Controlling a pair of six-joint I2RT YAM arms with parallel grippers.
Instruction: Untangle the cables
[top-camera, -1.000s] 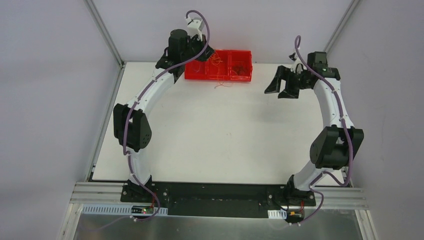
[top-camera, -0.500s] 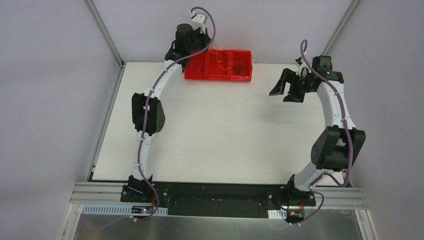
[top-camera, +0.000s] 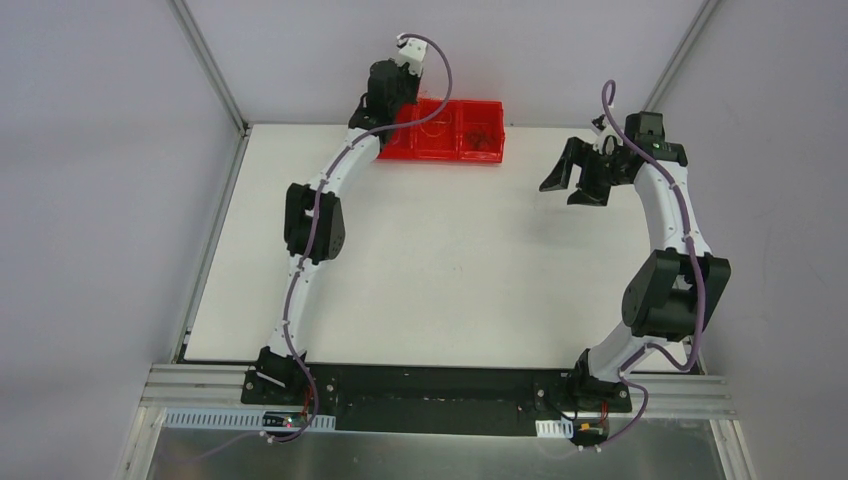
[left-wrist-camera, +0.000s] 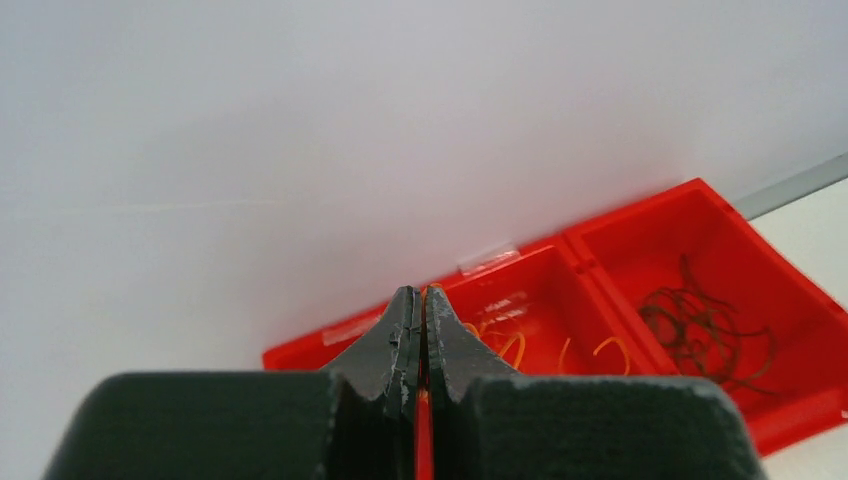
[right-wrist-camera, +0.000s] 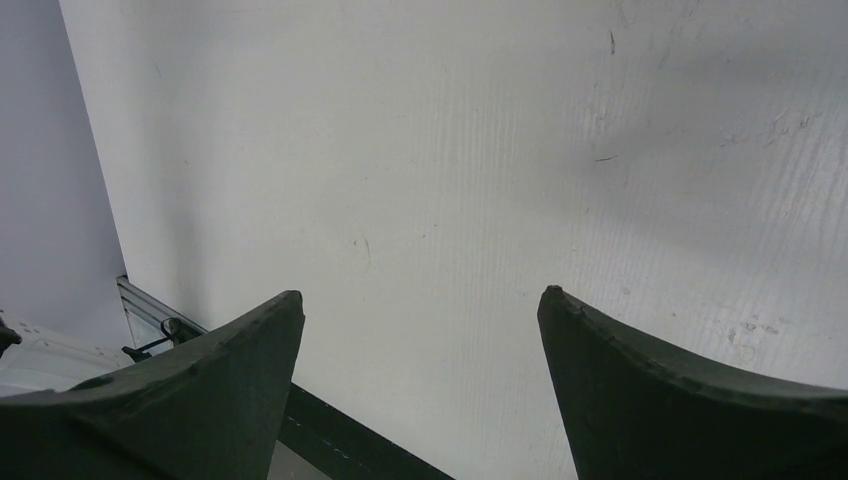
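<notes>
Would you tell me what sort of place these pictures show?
Probably a robotics lab test cell: left arm and right arm bolted to a white table, plain walls on aluminium framing, and a red bin of thin wires.

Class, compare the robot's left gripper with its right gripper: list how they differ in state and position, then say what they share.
The left gripper is shut tight; the right gripper stands wide open. The left gripper hangs at the red bin; the right gripper hangs over bare table, apart from the bin. Both are black and two-fingered.
</notes>
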